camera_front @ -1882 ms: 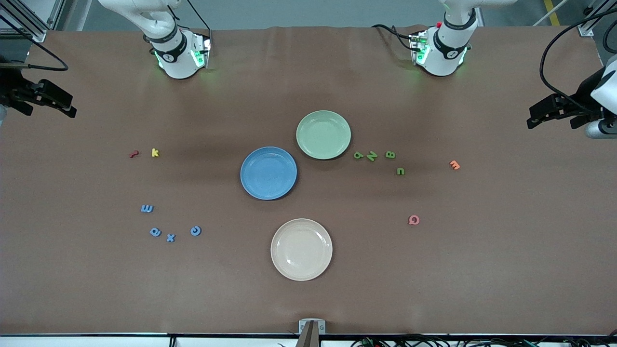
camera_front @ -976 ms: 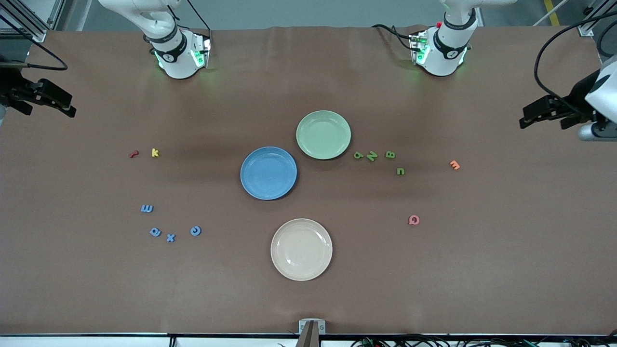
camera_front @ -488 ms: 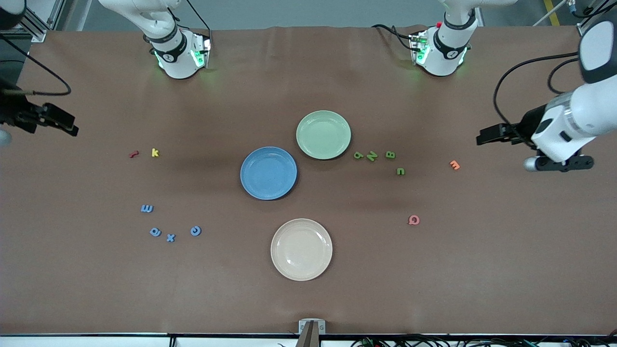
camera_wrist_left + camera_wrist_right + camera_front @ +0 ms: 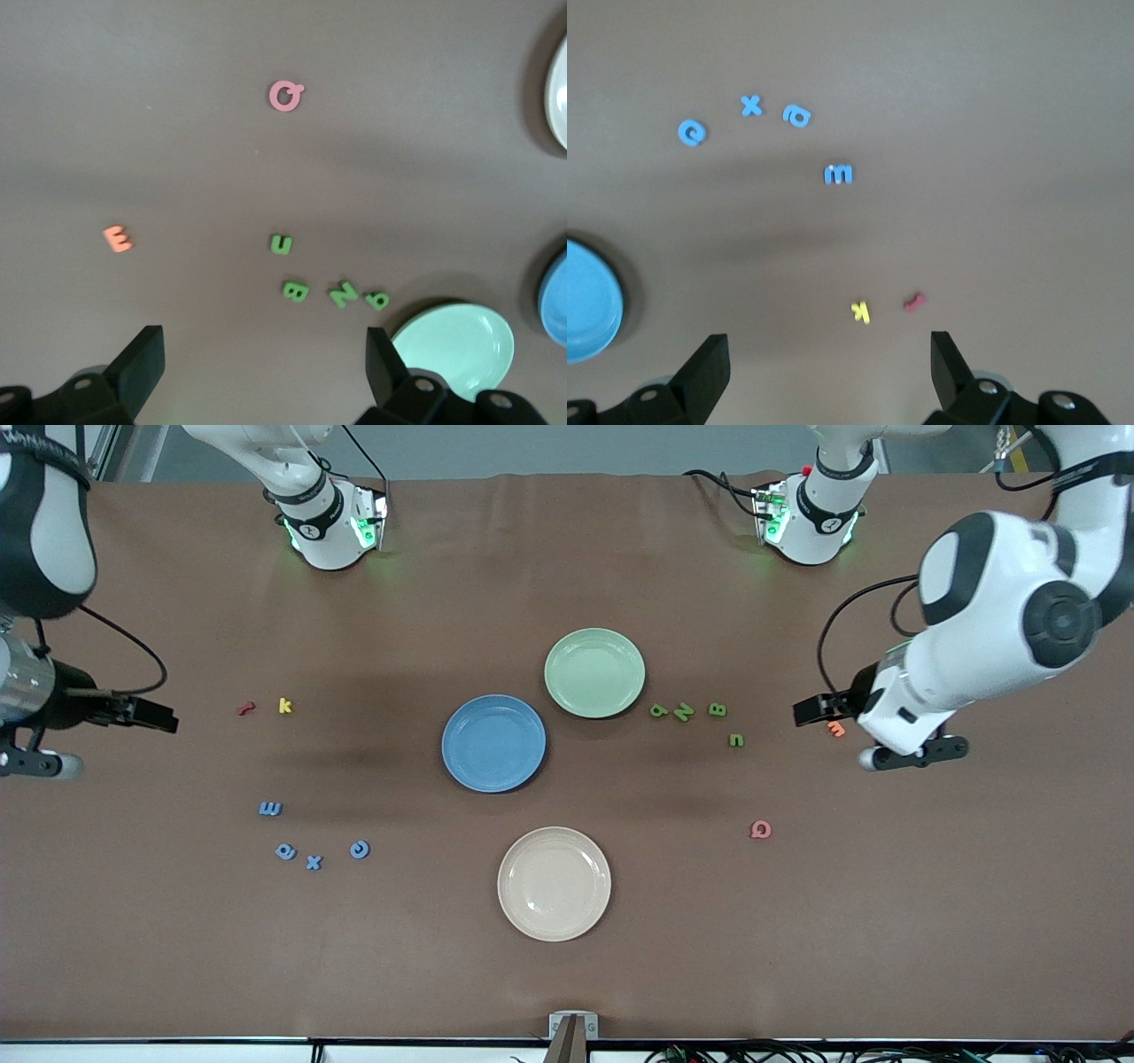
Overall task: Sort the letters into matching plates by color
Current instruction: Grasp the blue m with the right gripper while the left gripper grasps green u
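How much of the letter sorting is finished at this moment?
Nothing is sorted yet: the blue plate and green plate hold no letters. In hand: nothing; the left gripper hangs open over the orange letter, the right gripper open at its table end. Left: four blue letters and four green letters.

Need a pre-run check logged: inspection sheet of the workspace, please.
Surface: brown table, flat cover.
Job's things: blue plate and green plate mid-table, both without letters; four blue letters toward the right arm's end; four green letters beside the green plate.
Clutter: beige plate; red letter, yellow letter, orange letter, pink letter.
Grippers: left pincer open, over the orange letter; right pincer open, holding nothing.
Cables: black cables on both arms.
Surroundings: grey floor and metal frame parts beyond the table, cables along the near edge.
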You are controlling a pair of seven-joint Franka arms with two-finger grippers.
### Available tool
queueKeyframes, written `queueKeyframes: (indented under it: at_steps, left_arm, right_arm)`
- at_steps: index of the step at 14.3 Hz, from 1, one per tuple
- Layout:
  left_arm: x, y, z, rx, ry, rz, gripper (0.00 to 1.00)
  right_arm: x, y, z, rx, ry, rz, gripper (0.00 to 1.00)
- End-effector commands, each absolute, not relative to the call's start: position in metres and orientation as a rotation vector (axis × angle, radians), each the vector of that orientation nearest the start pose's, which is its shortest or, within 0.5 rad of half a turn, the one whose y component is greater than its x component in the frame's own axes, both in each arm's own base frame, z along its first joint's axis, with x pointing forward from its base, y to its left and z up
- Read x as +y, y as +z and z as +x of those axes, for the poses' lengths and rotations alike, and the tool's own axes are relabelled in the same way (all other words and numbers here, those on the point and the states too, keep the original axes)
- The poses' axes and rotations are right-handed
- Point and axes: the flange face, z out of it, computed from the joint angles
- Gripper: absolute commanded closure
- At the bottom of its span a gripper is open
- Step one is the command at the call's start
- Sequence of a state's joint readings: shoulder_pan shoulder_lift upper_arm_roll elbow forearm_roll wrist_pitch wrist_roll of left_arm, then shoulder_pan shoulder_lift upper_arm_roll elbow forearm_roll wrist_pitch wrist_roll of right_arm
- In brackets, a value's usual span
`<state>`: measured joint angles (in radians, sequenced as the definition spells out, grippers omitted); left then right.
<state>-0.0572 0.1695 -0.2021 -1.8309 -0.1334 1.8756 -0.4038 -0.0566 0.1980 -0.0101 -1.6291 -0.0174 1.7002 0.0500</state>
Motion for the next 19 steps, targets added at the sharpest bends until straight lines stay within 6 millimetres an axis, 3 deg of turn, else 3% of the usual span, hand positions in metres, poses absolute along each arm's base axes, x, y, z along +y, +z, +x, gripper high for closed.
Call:
queueKeyframes:
  at_steps: [1,4,5,8,11,15,18,19]
  left_arm:
    - [-0.188,0.39,0.57,-0.327,0.232,-3.129,0.0]
    - [-0.212,0.341,0.572,-0.389,0.182,-3.066,0.0]
    - [-0.214,0.332,0.569,-0.38,0.158,-3.071,0.0]
    - [-0.212,0.296,0.553,-0.379,0.109,-3.098,0.0]
    - [-0.205,0.26,0.525,-0.364,0.1,-3.108,0.01]
    - [-0.201,0.226,0.495,-0.324,0.083,-3.131,0.01]
    - [-0.199,0.216,0.485,-0.314,0.103,-3.126,0.03]
    - [-0.199,0.213,0.484,-0.312,0.09,-3.134,0.08]
  right_arm:
    - [-0.042,0.441,0.607,0.195,0.15,-3.136,0.0]
    - [-0.042,0.363,0.607,0.194,0.063,-3.136,0.01]
    - [-0.042,0.343,0.609,0.196,0.058,-3.136,0.08]
    - [-0.046,0.295,0.615,0.203,0.084,-3.135,0.19]
    - [-0.048,0.249,0.609,0.208,0.039,-3.136,0.19]
    - [-0.047,0.225,0.61,0.205,0.019,-3.136,0.18]
    - [-0.053,0.207,0.611,0.21,-0.005,-3.136,0.18]
    - [-0.052,0.201,0.61,0.208,0.005,-3.136,0.18]
